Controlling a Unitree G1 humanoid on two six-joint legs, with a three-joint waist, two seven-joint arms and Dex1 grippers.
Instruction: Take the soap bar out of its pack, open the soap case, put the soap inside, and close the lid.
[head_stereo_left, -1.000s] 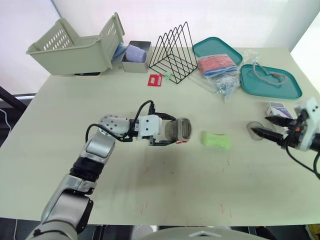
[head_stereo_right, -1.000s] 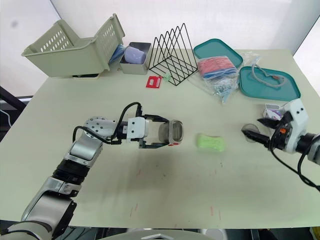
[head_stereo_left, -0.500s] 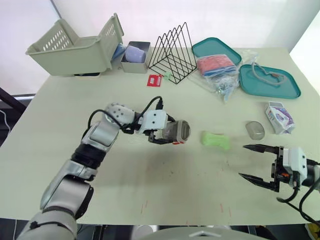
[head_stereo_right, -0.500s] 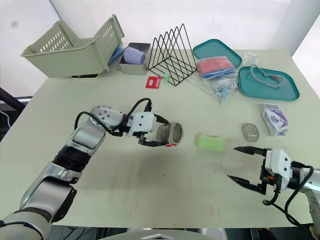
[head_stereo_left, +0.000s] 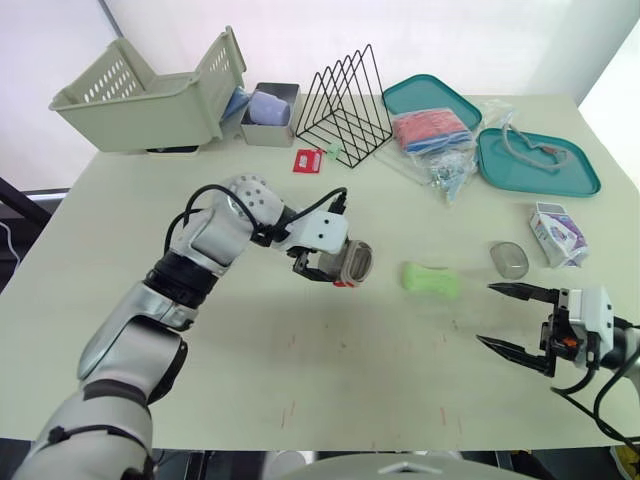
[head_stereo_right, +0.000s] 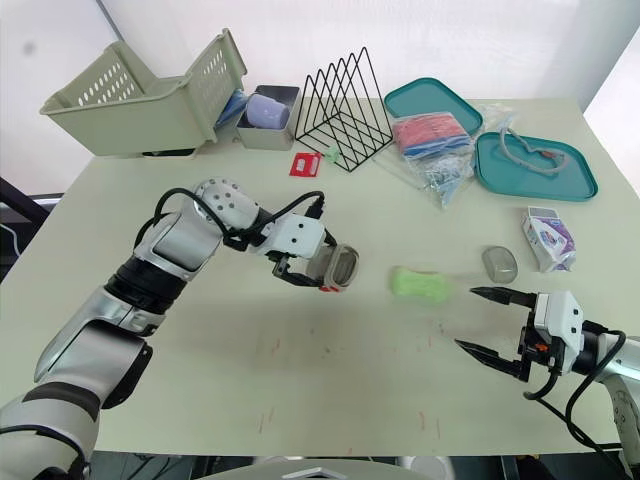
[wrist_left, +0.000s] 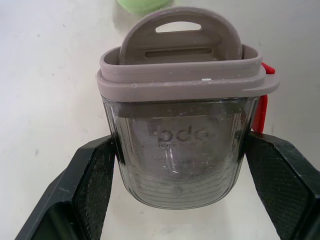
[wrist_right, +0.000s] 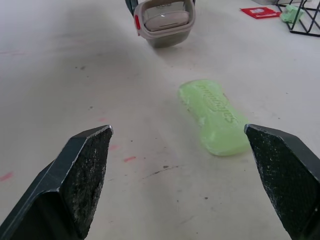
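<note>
Left jaws gripping soap case (wrist_left: 180, 130), right jaws wide, soap (wrist_right: 215, 117) apparently ahead

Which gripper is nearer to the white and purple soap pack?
Right. The open right gripper is close to the white and purple soap pack, on the robot's side; the left gripper, shut on the clear grey soap case, is far left, past the green soap bar.
</note>
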